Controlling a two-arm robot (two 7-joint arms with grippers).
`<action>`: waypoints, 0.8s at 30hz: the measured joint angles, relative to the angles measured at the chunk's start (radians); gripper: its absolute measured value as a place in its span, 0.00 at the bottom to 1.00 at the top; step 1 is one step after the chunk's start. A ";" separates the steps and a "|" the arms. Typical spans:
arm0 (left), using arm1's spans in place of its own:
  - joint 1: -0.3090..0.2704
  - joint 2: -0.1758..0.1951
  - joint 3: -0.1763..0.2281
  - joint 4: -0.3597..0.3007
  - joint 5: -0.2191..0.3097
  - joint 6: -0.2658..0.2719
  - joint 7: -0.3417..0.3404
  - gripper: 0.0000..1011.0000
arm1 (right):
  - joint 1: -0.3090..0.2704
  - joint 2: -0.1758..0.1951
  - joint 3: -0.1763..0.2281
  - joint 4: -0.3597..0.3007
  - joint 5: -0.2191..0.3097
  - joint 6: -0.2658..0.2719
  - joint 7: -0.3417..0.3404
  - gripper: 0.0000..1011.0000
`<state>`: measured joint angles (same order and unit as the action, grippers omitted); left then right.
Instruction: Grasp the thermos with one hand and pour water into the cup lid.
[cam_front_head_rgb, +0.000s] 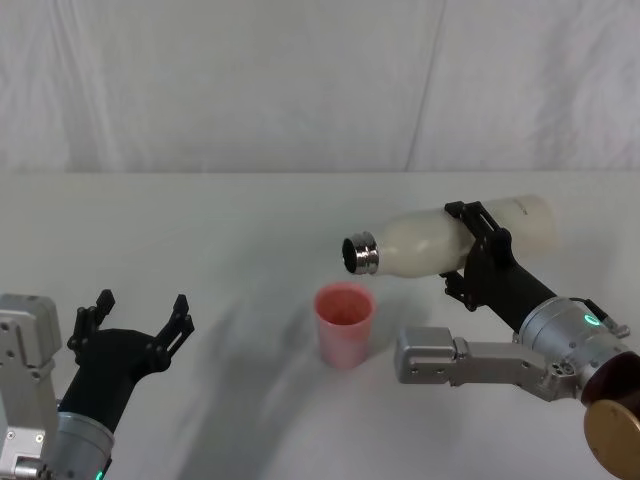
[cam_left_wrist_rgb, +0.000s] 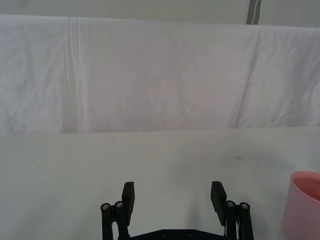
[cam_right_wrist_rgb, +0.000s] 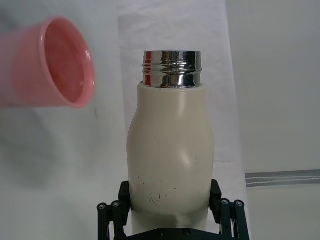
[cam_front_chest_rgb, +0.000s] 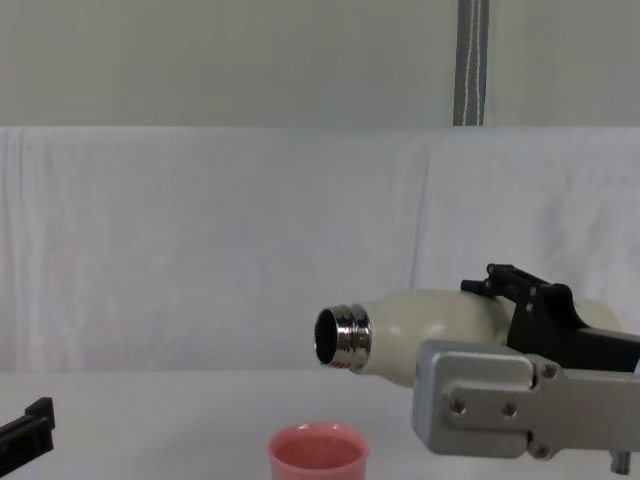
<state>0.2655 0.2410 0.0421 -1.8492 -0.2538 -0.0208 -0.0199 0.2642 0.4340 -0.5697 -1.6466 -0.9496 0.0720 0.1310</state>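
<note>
The cream-white thermos (cam_front_head_rgb: 440, 238) lies tipped almost level in the air, its steel neck (cam_front_head_rgb: 361, 254) pointing left, just above and right of the pink cup lid (cam_front_head_rgb: 344, 322). My right gripper (cam_front_head_rgb: 478, 250) is shut around the thermos body, also seen close up as thermos (cam_right_wrist_rgb: 169, 150) with the cup lid (cam_right_wrist_rgb: 50, 70) beyond the neck. In the chest view the thermos (cam_front_chest_rgb: 420, 335) mouth hangs above the cup lid (cam_front_chest_rgb: 318, 453). My left gripper (cam_front_head_rgb: 140, 318) rests open at the table's near left, its fingers (cam_left_wrist_rgb: 128, 196) spread with nothing between them; the cup lid (cam_left_wrist_rgb: 303, 205) sits off to its side.
A white cloth hangs as a backdrop behind the table. Bare tabletop lies between my left gripper and the cup lid, and behind the cup lid. A flat grey strip runs down the wall behind the backdrop.
</note>
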 joint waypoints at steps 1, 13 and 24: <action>0.000 0.000 0.000 0.000 0.000 0.000 0.000 0.99 | -0.001 -0.002 0.002 0.000 0.007 -0.005 -0.002 0.94; 0.000 0.000 0.000 0.000 0.000 0.000 0.000 0.99 | -0.005 -0.018 0.024 0.001 0.069 -0.039 -0.011 0.94; 0.000 0.000 0.000 0.000 0.000 0.000 0.000 0.99 | -0.023 -0.046 0.072 0.013 0.188 -0.087 -0.021 0.94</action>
<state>0.2655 0.2410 0.0421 -1.8492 -0.2539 -0.0208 -0.0199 0.2412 0.3881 -0.4981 -1.6332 -0.7619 -0.0145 0.1101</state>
